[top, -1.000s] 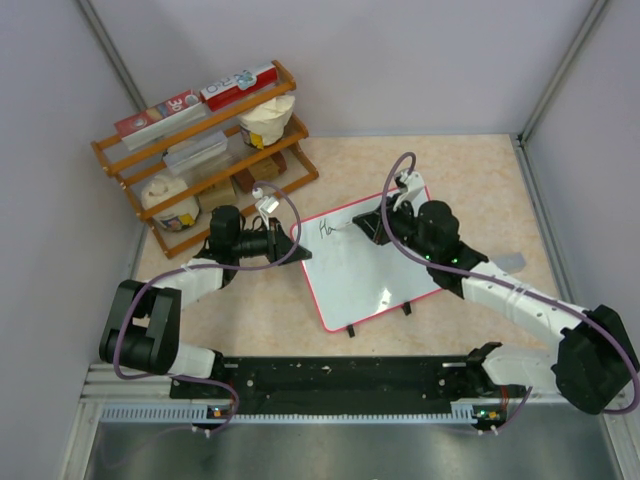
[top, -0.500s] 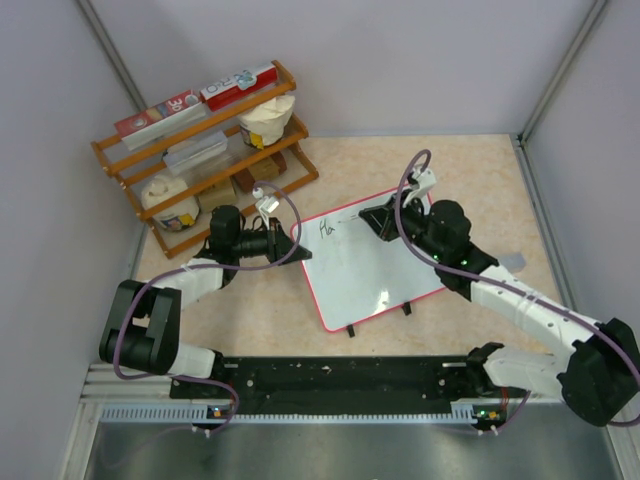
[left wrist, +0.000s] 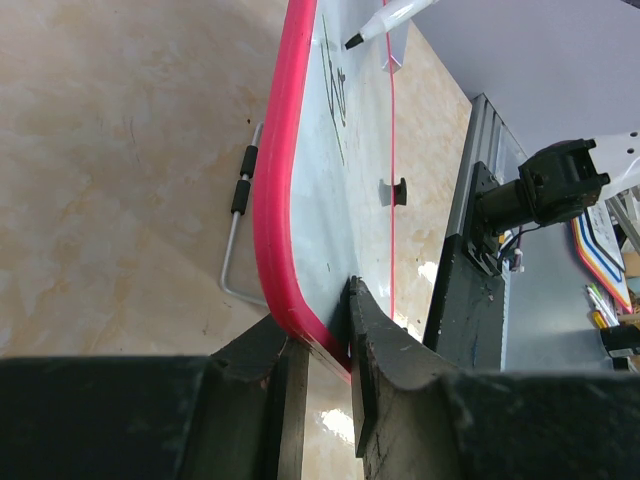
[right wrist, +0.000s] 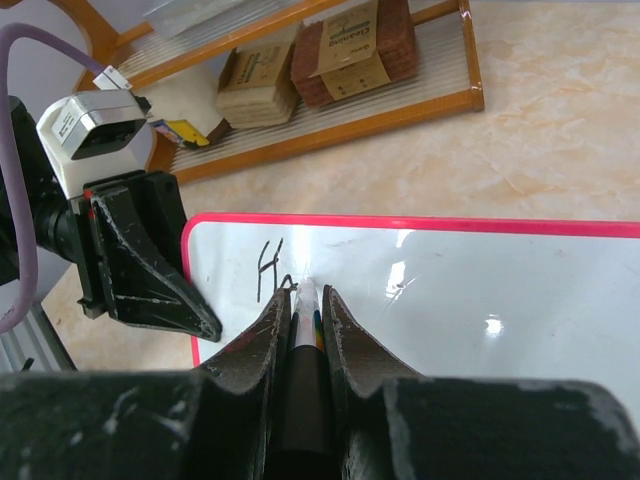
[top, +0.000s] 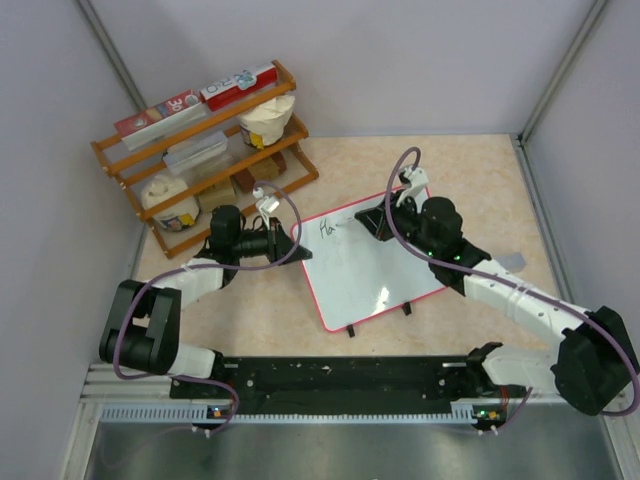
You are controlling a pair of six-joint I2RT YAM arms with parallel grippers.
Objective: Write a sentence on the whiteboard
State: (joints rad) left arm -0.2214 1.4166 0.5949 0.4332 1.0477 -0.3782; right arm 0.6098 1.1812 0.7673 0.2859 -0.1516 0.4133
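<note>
The whiteboard (top: 365, 275) lies tilted at the table's centre, white with a red rim (left wrist: 272, 180). Of the sentence, only the black letters "Ha" (top: 325, 229) show, near the board's upper left corner (right wrist: 272, 272). My left gripper (top: 300, 243) is shut on the board's left corner, one finger above and one below the rim (left wrist: 318, 320). My right gripper (top: 368, 222) is shut on a marker (right wrist: 307, 312). The marker's black tip (left wrist: 352, 42) sits at the board surface just right of the "Ha"; I cannot tell if it touches.
A wooden rack (top: 200, 150) with boxes, bags and jars stands at the back left, close behind the left arm. The board's wire foot (left wrist: 238, 235) sticks out under its edge. A grey scrap (top: 510, 262) lies on the table right of the board.
My right gripper swung the marker a little to the right and back, returning to just past the "Ha". The left gripper and the board have not moved.
</note>
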